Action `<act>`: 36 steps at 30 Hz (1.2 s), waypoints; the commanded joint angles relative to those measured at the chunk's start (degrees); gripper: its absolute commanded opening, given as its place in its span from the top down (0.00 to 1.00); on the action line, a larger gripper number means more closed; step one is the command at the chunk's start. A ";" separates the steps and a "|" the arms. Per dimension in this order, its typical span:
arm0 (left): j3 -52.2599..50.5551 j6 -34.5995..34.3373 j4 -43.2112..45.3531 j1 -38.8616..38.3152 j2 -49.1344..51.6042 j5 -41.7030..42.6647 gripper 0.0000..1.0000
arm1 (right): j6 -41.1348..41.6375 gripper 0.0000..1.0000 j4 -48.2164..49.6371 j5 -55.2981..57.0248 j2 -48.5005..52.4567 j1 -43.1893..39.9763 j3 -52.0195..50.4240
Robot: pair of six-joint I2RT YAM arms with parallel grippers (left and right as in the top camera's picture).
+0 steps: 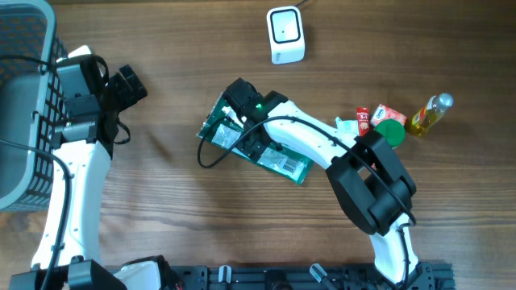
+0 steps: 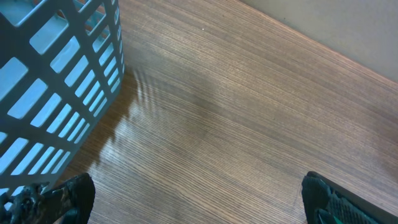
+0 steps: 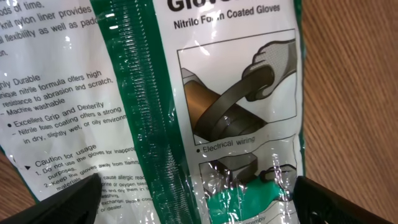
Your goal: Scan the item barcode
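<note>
Hovering right gripper [image 3: 196, 186]: sits low over the 10 o'clock end of the glove pack, jaws spread wide, gripping nothing.
Glove pack [image 1: 282, 161]: the task's item, a green and white bag of nitrile foam coated gloves, lying flat at mid-table and slanting from 10 o'clock down to 4 o'clock. Printed text and pictures face up in the right wrist view; I cannot pick out a barcode.
Scanner [image 1: 285, 34]: small white box with a dark window, at 12 o'clock from the pack, well apart, its cable running off the far edge.
Left gripper [image 2: 196, 190]: out at 9 o'clock over bare table [image 1: 161, 209], jaws released wide with nothing between them.
Basket [image 1: 24, 48]: grey lattice, just beside the left arm at the 10 o'clock corner.
Other goods: yellow bottle [image 1: 431, 113], green round lid [image 1: 391, 133] and red packet [image 1: 364, 121], clustered at 3 o'clock from the pack.
</note>
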 commanded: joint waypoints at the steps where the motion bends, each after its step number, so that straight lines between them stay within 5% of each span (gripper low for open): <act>1: 0.61 0.50 0.15 0.15 -0.50 -0.33 0.00 | -0.85 0.00 0.92 -0.39 0.76 0.20 -1.70; 11: 0.61 0.48 0.15 0.15 -0.50 -0.33 0.00 | -1.40 0.00 9.49 -8.15 0.79 -0.61 -9.77; 19: 0.61 0.48 0.15 0.15 -0.50 -0.33 0.00 | -5.16 0.03 2.23 -17.33 0.79 -0.92 -10.08; 21: 0.61 0.48 0.15 0.15 -0.50 -0.33 0.00 | -4.79 0.20 0.92 -18.03 0.76 -1.01 -10.08; 26: 0.61 0.48 0.15 0.15 -0.50 -0.33 0.00 | -5.01 0.37 0.20 -19.52 0.76 -1.07 -9.92; 32: 0.61 0.50 0.15 0.15 -0.50 -0.33 0.00 | -5.29 0.96 -2.71 -22.73 -0.33 -1.18 -6.43; 36: 0.61 0.48 0.15 0.15 -0.50 -0.33 0.00 | -5.05 0.96 -6.73 -22.67 -2.58 -1.18 -1.03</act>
